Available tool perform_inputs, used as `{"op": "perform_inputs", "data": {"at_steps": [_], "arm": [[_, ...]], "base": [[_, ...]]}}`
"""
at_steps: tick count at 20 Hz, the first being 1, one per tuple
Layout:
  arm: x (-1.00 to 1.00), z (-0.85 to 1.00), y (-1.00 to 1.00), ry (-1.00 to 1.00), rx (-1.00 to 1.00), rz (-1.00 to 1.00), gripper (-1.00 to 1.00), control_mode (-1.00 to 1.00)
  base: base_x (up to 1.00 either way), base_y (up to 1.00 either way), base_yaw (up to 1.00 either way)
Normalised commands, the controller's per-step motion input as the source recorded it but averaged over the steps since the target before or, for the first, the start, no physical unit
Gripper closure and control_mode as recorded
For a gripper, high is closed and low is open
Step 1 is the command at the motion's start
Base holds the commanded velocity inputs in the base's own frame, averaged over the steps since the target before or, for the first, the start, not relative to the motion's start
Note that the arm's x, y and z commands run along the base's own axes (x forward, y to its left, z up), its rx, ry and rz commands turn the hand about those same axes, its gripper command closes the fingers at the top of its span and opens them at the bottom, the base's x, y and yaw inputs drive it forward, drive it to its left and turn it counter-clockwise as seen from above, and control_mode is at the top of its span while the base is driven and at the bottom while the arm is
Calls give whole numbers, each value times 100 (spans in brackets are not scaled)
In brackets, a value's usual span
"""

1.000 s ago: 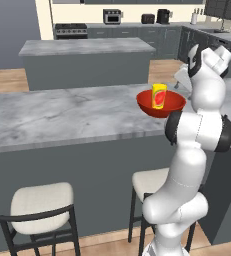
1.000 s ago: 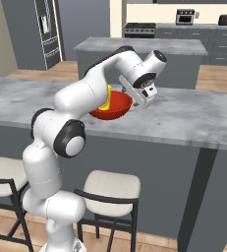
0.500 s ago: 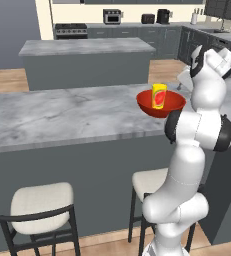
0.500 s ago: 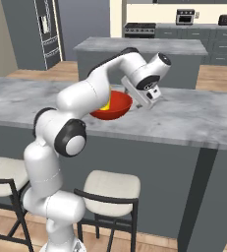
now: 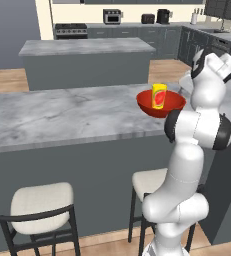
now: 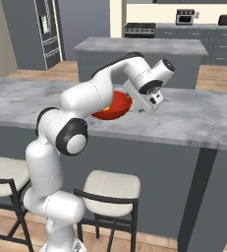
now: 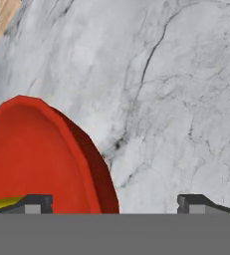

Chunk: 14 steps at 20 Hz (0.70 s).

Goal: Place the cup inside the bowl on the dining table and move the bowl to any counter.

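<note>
- The yellow cup stands upright inside the red bowl, on the dining table around the middle of its depth.
- The gripper is at the bowl's rim; its jaws stand wide open, one finger over the bowl, the other over bare marble.
- Two cream-cushioned stools stand under the table's front.
- The island counter lies behind, well apart across the wooden floor.
- The robot's own arm hides part of the bowl in the right base view.
</note>
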Motion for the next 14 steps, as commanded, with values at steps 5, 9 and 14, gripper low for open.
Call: {"op": "perform_inputs", "data": {"at_steps": [5,9,14], "arm": [[0,-6,23,0,0,6,-100,-100],[0,-2,29,0,0,5,-100,-100],[0,-6,6,0,0,4,-100,-100]], "base": [[0,0,0],[0,0,0],[0,0,0]]}}
